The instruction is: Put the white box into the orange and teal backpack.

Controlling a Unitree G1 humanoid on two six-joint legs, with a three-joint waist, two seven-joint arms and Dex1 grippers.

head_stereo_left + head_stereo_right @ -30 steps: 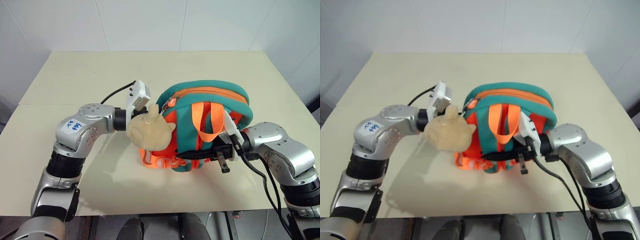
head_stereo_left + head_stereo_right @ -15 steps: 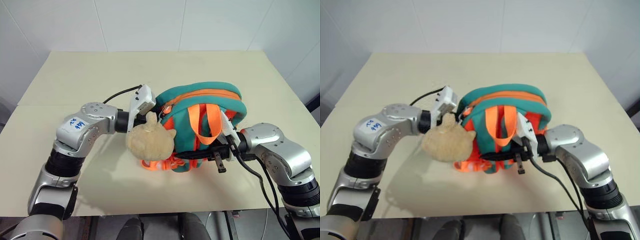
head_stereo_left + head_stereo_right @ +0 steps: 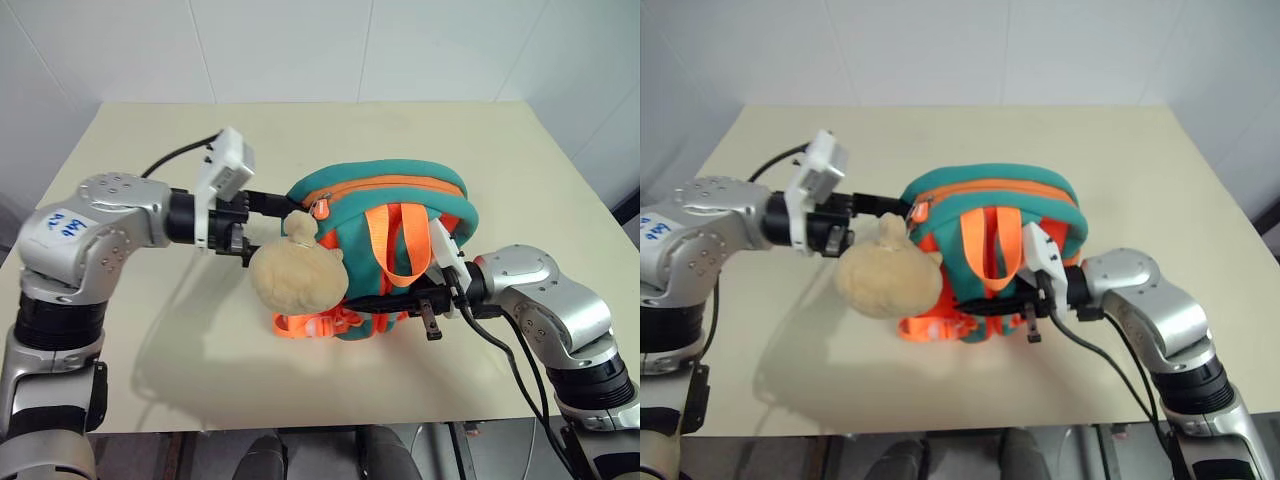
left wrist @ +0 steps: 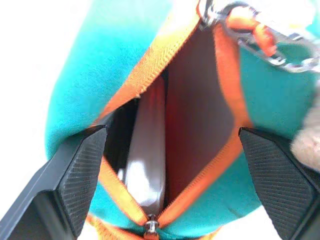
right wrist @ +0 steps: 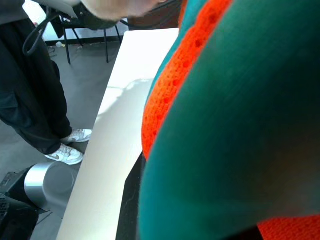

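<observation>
The white box sits inside the backpack, visible through its unzipped mouth. The left gripper, fingers spread, hovers at the opening; the right gripper pinches the backpack's lower side. The job looks essentially done.

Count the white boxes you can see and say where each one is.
1. The white box sits inside the open orange and teal backpack, seen through the zipper gap. Any others inside would be hidden.

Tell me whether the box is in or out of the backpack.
In. The left wrist view looks through the backpack's unzipped opening, and the white box stands on edge inside.
</observation>
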